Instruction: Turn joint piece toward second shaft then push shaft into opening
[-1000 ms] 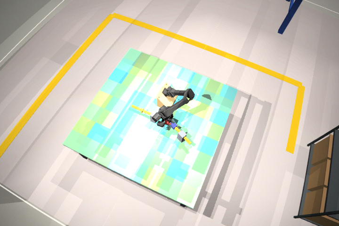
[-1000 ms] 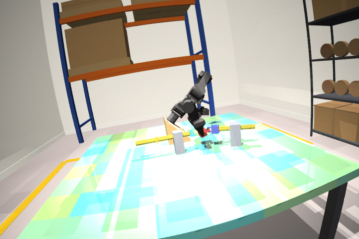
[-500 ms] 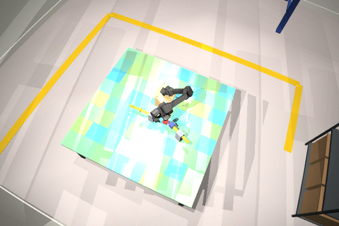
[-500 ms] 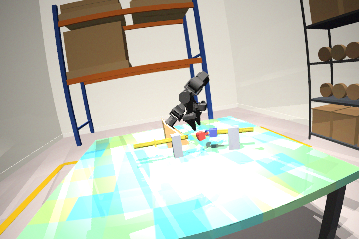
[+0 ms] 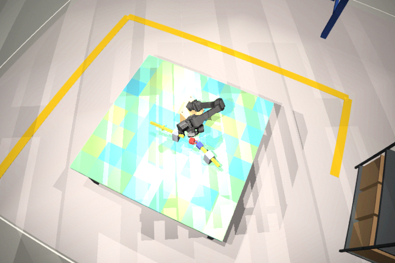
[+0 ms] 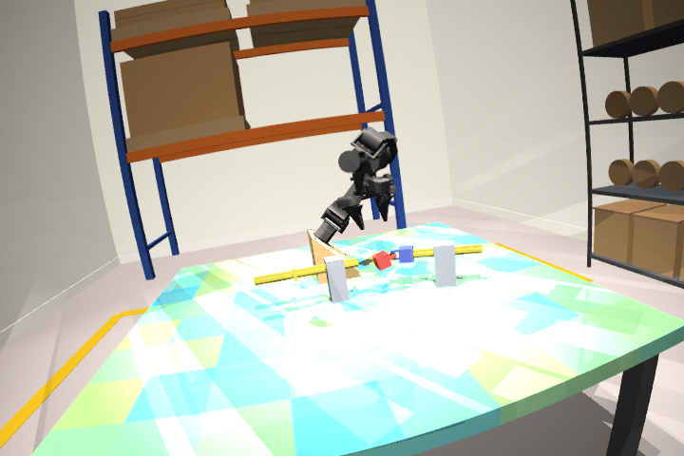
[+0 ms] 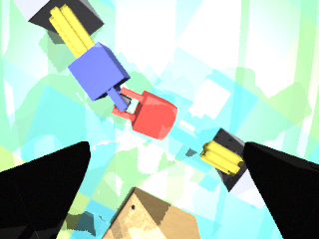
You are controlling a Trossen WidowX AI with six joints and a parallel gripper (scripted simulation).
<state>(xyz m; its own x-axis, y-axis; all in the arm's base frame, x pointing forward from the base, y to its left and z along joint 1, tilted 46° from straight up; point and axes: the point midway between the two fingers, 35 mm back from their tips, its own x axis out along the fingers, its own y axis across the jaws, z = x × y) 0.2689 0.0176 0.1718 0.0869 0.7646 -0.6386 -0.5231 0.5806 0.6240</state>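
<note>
Your jaws (image 6: 370,218) are spreading wide with nothing between them, standing above the surface (image 5: 161,198) (image 6: 321,365). In the wrist view, their dark, tapering fingers are reaching in from the lower left and lower right edges. The red joint piece (image 5: 192,141) (image 6: 382,259) (image 7: 155,116) is lying near the centre of that view, a little above the line between the two tips and touching neither.

In the wrist view you are seeing the joint piece as a squarish body with a curved outer face, its two flat prongs meeting the linkage at the blue block (image 5: 199,144) (image 6: 406,254) (image 7: 99,71). That blue block is sitting on the end of the yellow ribbed shaft (image 5: 215,161) (image 6: 466,249) (image 7: 71,31) at upper left, which is running through a grey block (image 5: 208,156) (image 6: 445,266) (image 7: 89,17). The second yellow shaft (image 5: 161,126) (image 6: 278,275) (image 7: 221,158) is showing its end at lower right of the wrist view, apart from the red piece; its grey support block (image 5: 175,136) (image 6: 336,279) (image 7: 230,184) is standing upright left of centre in the exterior view. A pale wooden wedge (image 6: 321,257) (image 7: 145,219) is showing its grain at the bottom of the wrist view.

Brown cartons (image 5: 366,203) (image 6: 657,237) are filling the lower shelf at the right of the exterior view.
</note>
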